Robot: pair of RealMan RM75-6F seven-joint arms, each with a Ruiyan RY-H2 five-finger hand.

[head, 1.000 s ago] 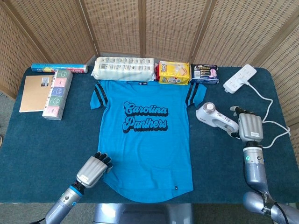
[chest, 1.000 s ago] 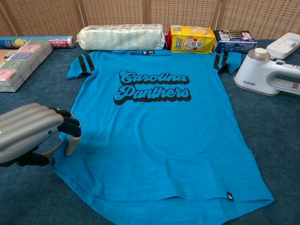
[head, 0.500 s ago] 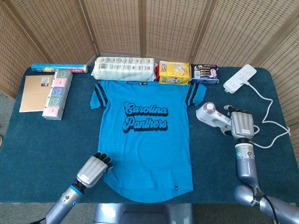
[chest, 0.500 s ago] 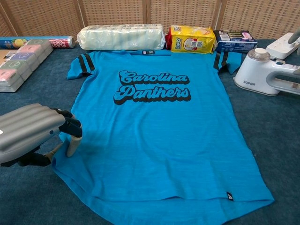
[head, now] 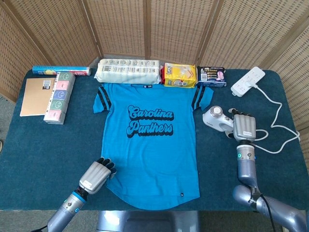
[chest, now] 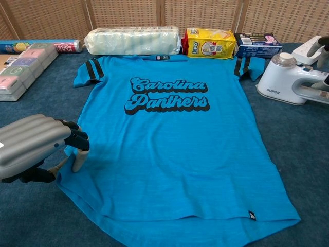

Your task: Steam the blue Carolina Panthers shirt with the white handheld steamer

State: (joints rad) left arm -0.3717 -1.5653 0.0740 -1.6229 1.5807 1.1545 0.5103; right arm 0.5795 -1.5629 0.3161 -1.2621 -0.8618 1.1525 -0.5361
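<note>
The right hand (head: 244, 126) is laid over the handle of the white steamer (head: 218, 119), fingers not visibly closed; whether it is grasped cannot be told. The handle should be wrapped fully before lifting. To its left, the blue shirt (head: 152, 145) lies flat, its hem pressed by the left hand (head: 95, 176).

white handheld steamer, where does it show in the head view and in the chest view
Head view: the white handheld steamer lies right of centre on the blue cloth, beside the blue shirt's striped sleeve, with the right hand over its handle.
Chest view: it sits at the right edge, upper part.
Shared landmark: the dark blue packet behind it in both.
</note>
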